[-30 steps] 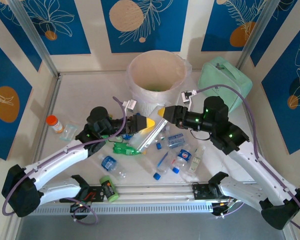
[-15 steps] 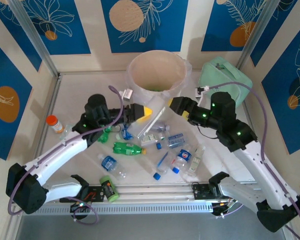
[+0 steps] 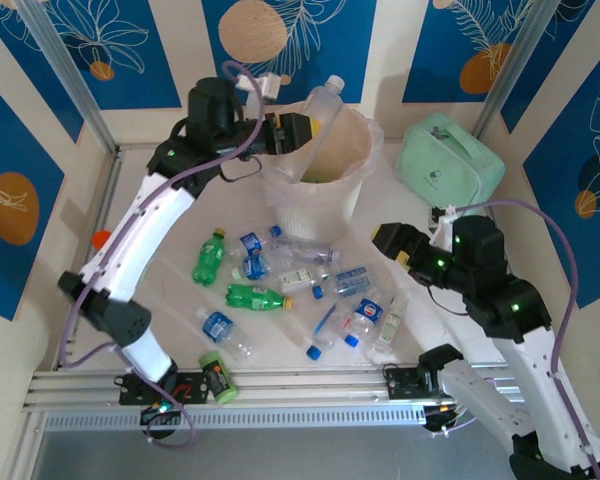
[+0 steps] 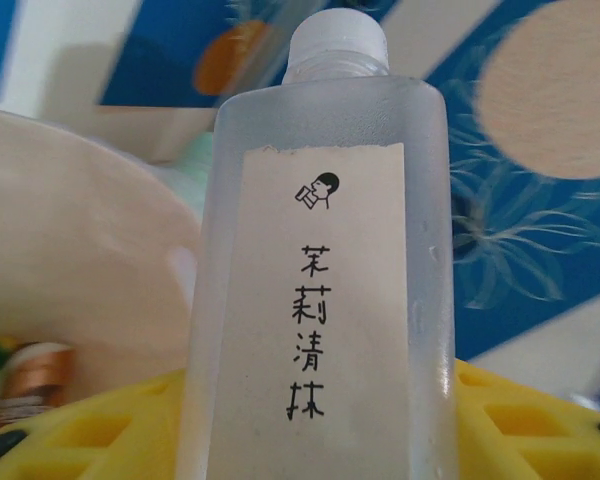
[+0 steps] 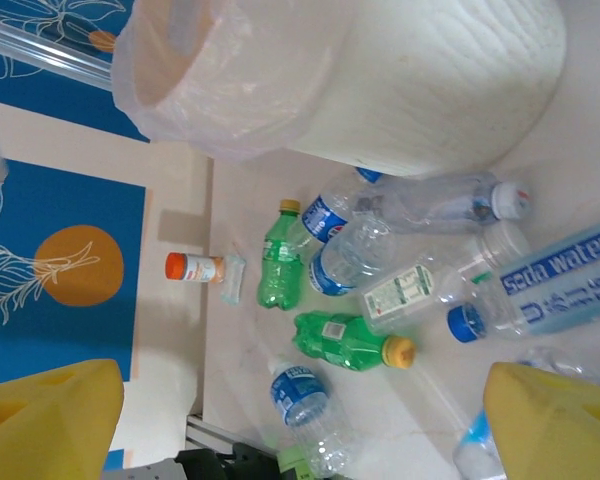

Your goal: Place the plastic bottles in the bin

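Though blurry, roughly twelve bottles, one bin

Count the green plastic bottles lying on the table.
2. The left green bottle lies on the table's left half; the nearer green bottle lies just below-right of it. Green shows inside the bin; more may be hidden.

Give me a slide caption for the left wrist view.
The left end effector holds a frosted white-capped bottle beside the cream bin.

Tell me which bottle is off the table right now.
The frosted white-capped bottle, held tilted in the left claw at the bin rim; the other bottles all lie on the table or in the bin.
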You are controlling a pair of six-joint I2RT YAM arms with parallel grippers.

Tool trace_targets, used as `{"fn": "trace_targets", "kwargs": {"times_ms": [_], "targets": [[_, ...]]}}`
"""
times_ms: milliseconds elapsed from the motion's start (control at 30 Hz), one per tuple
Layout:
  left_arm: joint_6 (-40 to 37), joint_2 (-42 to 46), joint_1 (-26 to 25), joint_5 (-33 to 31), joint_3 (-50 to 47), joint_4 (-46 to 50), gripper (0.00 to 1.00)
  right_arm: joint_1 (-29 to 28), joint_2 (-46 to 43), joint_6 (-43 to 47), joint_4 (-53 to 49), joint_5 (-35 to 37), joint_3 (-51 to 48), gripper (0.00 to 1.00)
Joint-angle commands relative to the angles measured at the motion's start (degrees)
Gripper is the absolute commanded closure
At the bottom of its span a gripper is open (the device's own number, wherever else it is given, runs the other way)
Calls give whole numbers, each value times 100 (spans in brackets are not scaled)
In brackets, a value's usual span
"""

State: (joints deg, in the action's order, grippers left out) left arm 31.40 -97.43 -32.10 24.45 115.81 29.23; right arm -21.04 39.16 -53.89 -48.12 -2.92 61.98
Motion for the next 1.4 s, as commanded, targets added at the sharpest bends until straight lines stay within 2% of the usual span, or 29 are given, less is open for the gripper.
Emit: {"fn": "trace_targets", "kwargs": {"times_ms": [0,233,300,367,533,667,800,1000,1200,1367], "targets": [[-670,-636,30,-1014,524,898,47,38,-177,132,-712,276,14,7],[-814,-1411,28,-1529,1096,895,48,65,-388,188,-1235,445,87,7],[-836,-1525,28,-1625,1207,935,43,73,-426,203,-1357,497,111,7],[-837,-1614,28,-1623,1286,1005,34,82,-418,236,-1507,575,172,7],[-881,-1648,-7,-1660,1278,1005,29,108,-393,292,-1620,636,227,7],[-890,-1639,-7,-1615,1278,1014,15,117,-391,282,-1635,616,227,7],[-818,-1436,-23,-1566,1261,943,11,126,-374,334,-1770,698,218,7],[-674,-457,-60,-1629,792,630,6,126,101,448,-2242,796,-12,7],[-666,1324,-25,-1843,-1166,154,0,109,293,428,-2480,894,-590,10],[-321,2700,85,-1935,-2909,95,0,100,451,320,-2494,965,-1096,11]]}}
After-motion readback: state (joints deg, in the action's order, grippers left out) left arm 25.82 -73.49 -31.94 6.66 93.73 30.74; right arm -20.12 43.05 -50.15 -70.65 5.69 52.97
